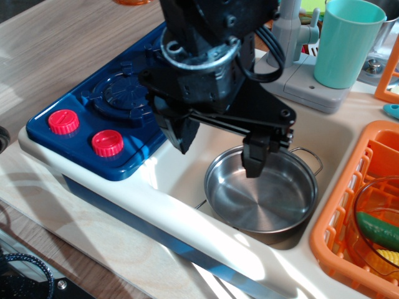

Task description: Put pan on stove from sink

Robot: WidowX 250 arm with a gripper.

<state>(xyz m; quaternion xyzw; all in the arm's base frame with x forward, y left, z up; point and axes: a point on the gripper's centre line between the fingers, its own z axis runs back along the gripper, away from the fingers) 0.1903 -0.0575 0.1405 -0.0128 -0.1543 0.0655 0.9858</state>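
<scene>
The shiny steel pan [262,194] sits inside the cream-white sink [340,134], with one wire loop handle showing at its far right rim. My black gripper [218,152] hangs open over the pan's left rim. Its left finger is over the sink wall just left of the pan, and its right finger [254,161] is above the pan's inside. It holds nothing. The dark blue stove [103,118] lies to the left, with two red knobs [63,121] at the front. One burner [121,93] shows; the rest is hidden behind my arm.
A grey faucet [293,28] and a teal cup [346,40] stand behind the sink. An orange dish rack [358,212] on the right holds a clear glass bowl [380,230] with toy vegetables. Wooden table surrounds the toy unit.
</scene>
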